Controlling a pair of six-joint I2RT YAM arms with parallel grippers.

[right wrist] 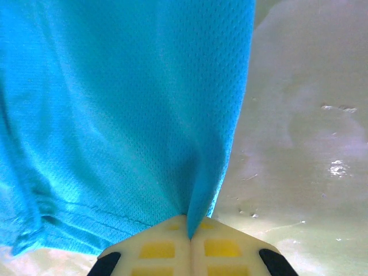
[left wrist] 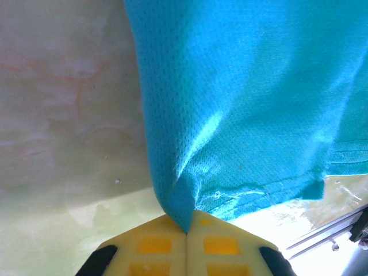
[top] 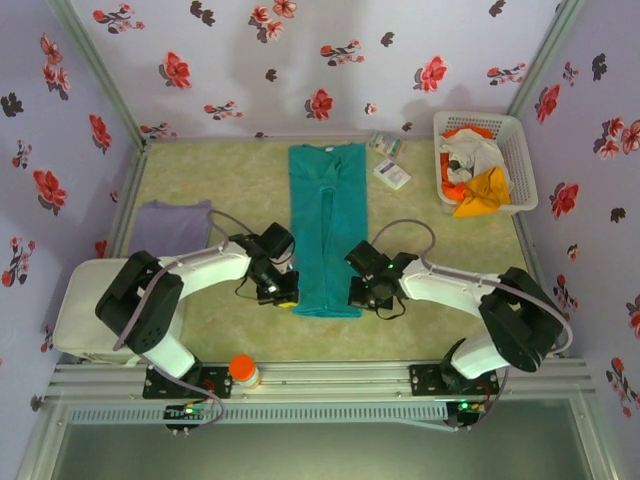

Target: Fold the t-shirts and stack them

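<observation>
Seen from the wrists, the left pincer [left wrist: 186,233] and right pincer [right wrist: 190,233] each clamped a near hem corner of the teal t-shirt [left wrist: 241,103], its mesh weave plain. From above, it lay as one long folded strip mid-desk [top: 220,180]. The left arm hid part of one purple t-shirt [top: 170,228]. Far right, one basket [top: 522,150] held orange and white garments [top: 484,192], uncountable, with two packets [top: 392,174] beside it.

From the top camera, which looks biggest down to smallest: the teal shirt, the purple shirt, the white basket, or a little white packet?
1. teal shirt
2. white basket
3. purple shirt, though an arm hides part of it
4. little white packet
</observation>
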